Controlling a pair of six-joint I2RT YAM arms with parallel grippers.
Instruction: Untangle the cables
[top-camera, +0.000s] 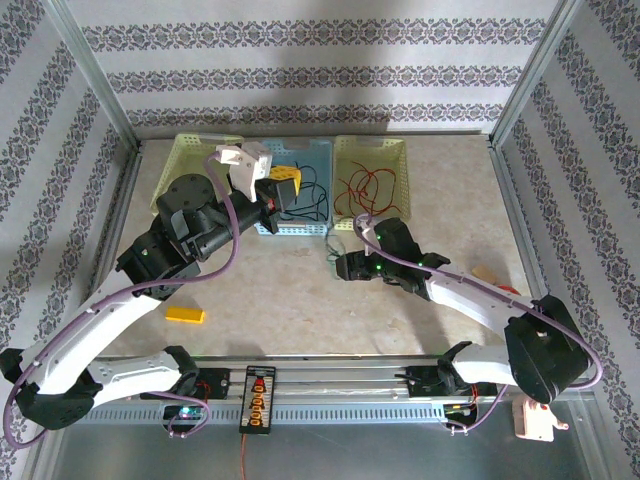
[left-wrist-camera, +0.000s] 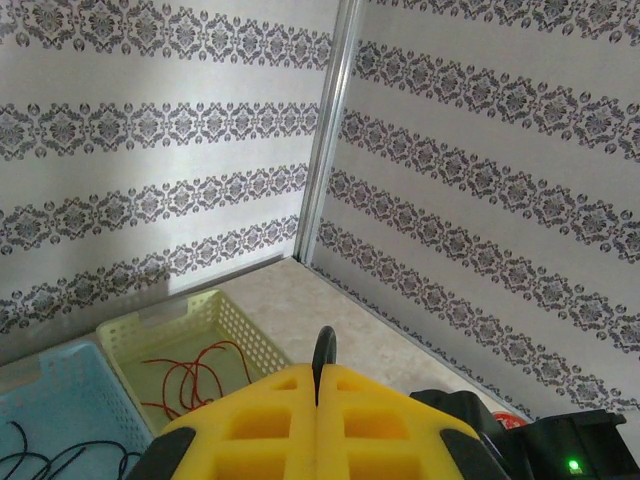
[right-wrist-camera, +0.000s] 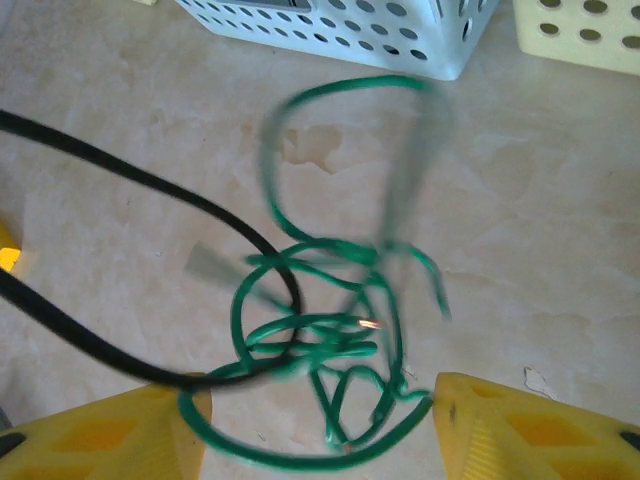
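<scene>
1. The left gripper (left-wrist-camera: 318, 372) hangs raised above the blue basket (top-camera: 300, 228). Its fingers are pressed together, apparently pinching a black wire (right-wrist-camera: 140, 182), probably to draw it taut out of the knot.
2. The right gripper (right-wrist-camera: 320, 425) has its fingers spread on either side of the green wire tangle (right-wrist-camera: 320, 340) on the table (top-camera: 280, 290), likely to pin it.
3. Red wires (top-camera: 365, 185) lie sorted in the yellow-green basket (top-camera: 395, 150).
4. No readable writing.
</scene>
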